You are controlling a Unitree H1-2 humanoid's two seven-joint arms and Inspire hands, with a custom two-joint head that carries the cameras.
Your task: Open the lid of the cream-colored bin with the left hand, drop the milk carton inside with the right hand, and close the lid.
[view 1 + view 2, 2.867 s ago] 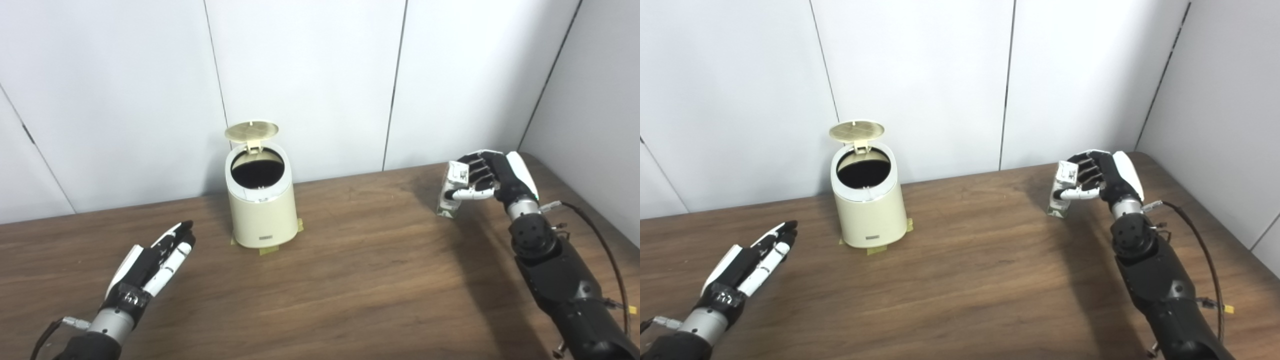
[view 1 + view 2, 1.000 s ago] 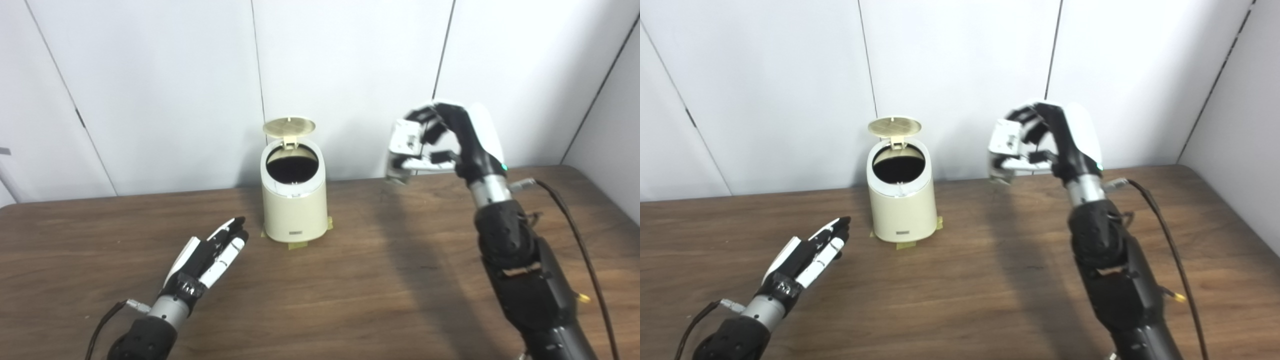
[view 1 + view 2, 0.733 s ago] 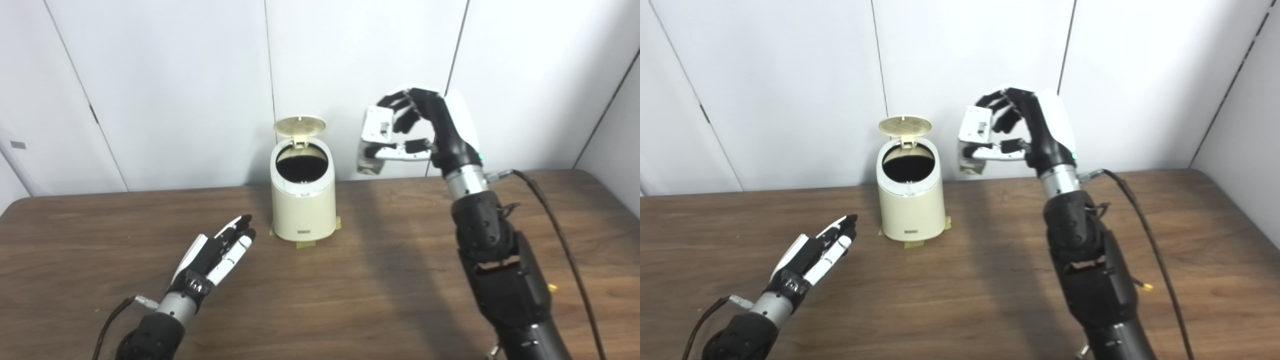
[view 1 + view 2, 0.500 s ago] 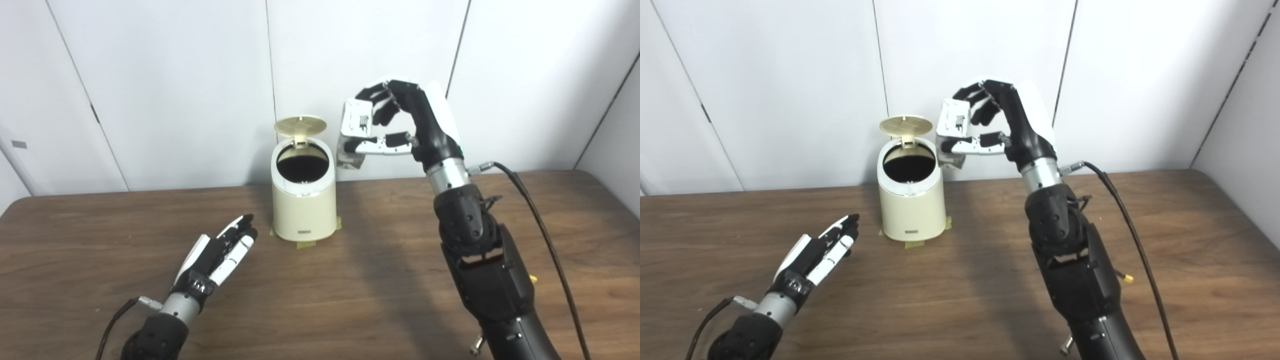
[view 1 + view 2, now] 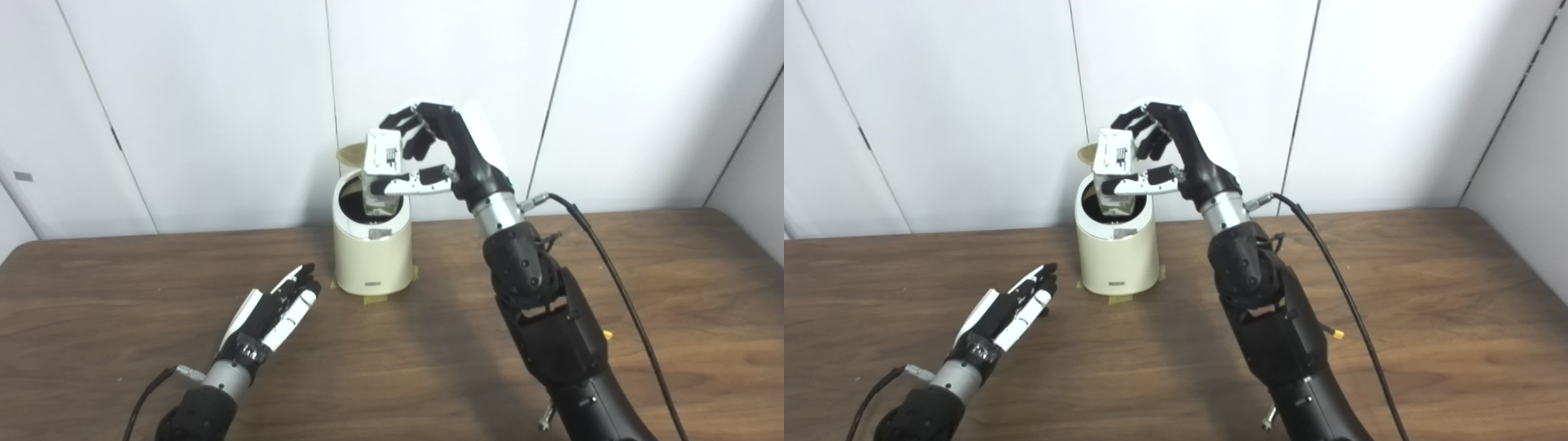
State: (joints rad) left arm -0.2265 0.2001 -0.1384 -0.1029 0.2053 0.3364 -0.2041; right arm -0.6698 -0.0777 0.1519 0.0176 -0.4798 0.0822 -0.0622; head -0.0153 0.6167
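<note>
Fingers gripping milk carton, over open bin rim

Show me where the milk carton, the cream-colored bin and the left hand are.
milk carton (image 5: 381, 160): left eye view, its white printed side.
cream-colored bin (image 5: 373, 260): left eye view, its front wall.
left hand (image 5: 1006, 315): right eye view, the back of the hand.

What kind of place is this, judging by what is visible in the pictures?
Probably a robot test or lab station, not a home. A bare wooden table stands against plain white wall panels, the cream-colored bin is fixed down with tape, and an exposed cable runs along the robot's arm.
</note>
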